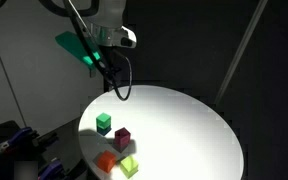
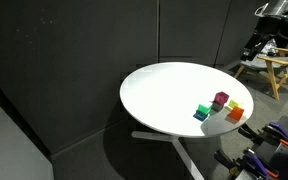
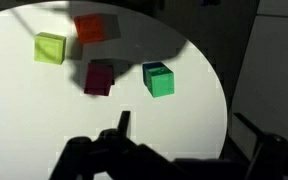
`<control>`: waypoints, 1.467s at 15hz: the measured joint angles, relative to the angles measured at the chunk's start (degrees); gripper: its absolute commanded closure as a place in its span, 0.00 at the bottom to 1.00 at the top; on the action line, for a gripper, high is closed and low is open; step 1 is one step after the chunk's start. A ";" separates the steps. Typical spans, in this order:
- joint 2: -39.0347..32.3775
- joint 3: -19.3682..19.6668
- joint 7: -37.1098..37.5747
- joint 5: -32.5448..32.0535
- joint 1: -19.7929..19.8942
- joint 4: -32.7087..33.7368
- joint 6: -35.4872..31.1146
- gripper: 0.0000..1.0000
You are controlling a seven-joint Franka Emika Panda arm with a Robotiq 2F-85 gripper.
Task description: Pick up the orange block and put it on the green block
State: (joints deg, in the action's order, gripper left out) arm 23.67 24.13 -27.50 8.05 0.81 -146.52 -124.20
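Clearly off the white round tabletop (image 3: 44, 112), holds the pincer (image 3: 184, 125) wide open, with nothing between the two dark fingers (image 3: 124, 122) that come in from the lower edge of the wrist view. Touches no block.

Shows the orange block (image 3: 90, 27) at the top of the wrist frame, a little left of centre, flat on the tabletop and partly in shadow. Places the green block (image 3: 159, 79) right of centre in the same frame, well apart from the orange one, on top of a blue block, with its top face in full view. Puts a magenta block (image 3: 99, 77) between these two, just left of the green block, and a lime block (image 3: 50, 47) at the upper left, near the orange block.

In an exterior view, finds the orange block (image 1: 107, 160) near the lower edge of the frame, just beside the lime block (image 1: 130, 166), with the magenta block (image 1: 122, 137) above them and the green block (image 1: 104, 123) higher again. Leaves the arm (image 1: 92, 20) at the top of that frame, over the far rim of the tabletop.
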 measured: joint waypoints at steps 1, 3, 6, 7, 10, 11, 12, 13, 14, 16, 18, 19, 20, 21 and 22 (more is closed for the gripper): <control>0.00 0.00 0.00 0.00 0.00 0.03 0.00 0.00; 0.01 0.00 0.00 0.00 0.00 0.04 0.00 0.00; 0.01 0.00 0.00 0.00 0.00 0.04 0.00 0.00; 0.01 0.00 0.00 0.00 0.00 0.04 0.00 0.00; -0.04 -0.27 0.00 0.00 0.24 0.02 0.00 0.00; -0.15 -0.81 0.02 0.00 0.77 0.02 0.00 0.00; -0.27 -1.40 0.05 0.00 1.36 0.02 0.00 0.00; -0.39 -2.02 0.13 0.00 1.90 0.05 -0.01 0.00; -0.56 -2.65 0.22 0.00 2.47 0.12 -0.03 0.00; -0.91 -3.74 0.47 -0.07 3.35 0.37 -0.17 0.00; -1.42 -4.90 0.99 -0.48 4.14 0.86 -0.44 0.00; -1.72 -5.43 1.43 -0.95 4.46 1.14 -0.63 0.00; -2.07 -5.94 1.77 -1.42 4.78 1.39 -0.97 0.00; -2.48 -6.46 2.39 -2.03 5.11 1.59 -1.64 0.00; -2.90 -6.90 3.00 -2.65 5.38 1.71 -2.40 0.00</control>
State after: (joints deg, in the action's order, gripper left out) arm 20.77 17.23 -24.50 5.40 6.18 -144.81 -126.60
